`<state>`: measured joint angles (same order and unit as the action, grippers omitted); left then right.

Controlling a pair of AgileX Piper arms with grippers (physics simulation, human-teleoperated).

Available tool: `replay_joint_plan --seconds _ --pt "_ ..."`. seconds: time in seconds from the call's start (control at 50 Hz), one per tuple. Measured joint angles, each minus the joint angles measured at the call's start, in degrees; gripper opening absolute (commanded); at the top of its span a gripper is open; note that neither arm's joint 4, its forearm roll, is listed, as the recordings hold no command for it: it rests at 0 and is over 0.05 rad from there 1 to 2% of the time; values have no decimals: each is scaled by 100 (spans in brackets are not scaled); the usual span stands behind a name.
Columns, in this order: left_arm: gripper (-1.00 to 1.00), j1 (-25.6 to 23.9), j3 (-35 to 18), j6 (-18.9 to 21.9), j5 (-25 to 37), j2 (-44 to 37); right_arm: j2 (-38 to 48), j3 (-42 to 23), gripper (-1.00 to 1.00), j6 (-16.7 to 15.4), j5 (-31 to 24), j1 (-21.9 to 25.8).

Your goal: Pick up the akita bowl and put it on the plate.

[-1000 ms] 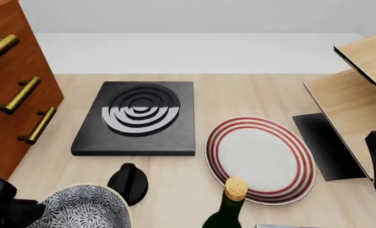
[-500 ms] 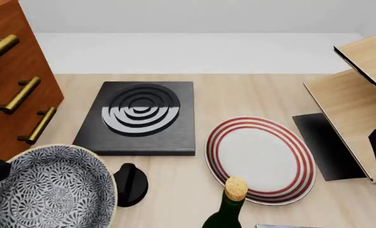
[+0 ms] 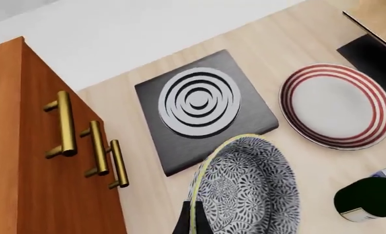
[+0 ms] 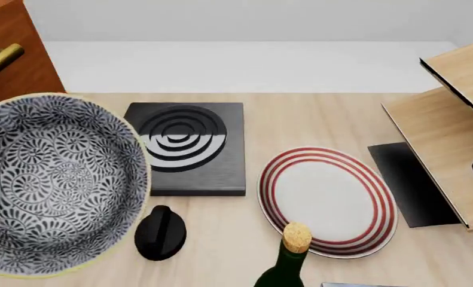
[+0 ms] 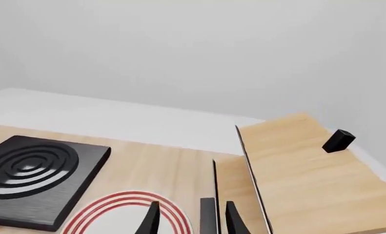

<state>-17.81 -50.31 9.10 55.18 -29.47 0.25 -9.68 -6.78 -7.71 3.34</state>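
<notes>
So the front cam sits high on the arms' side, tilted down over the surface toward the back wall. The akita bowl is super close to its lens and fills the left side.

The left wrist cam looks steeply down from well above, with the bowl's rim right at its near edge.

The right wrist cam sits low, nearly level, facing the back wall, with the right gripper fingers poking in.

All three catch the black slab and the plate. The wooden cabinet only shows in the front and left wrist views.
</notes>
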Motion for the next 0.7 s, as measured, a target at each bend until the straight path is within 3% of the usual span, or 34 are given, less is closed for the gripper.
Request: replay_joint_plan --seconds 0.34,0.7 --pt "-100 -370 -710 44 -728 -736 520 -396 100 -199 215 280" --pt "-100 -830 -1182 -50 -1816 -1768 1700 -959 100 -228 835 942"
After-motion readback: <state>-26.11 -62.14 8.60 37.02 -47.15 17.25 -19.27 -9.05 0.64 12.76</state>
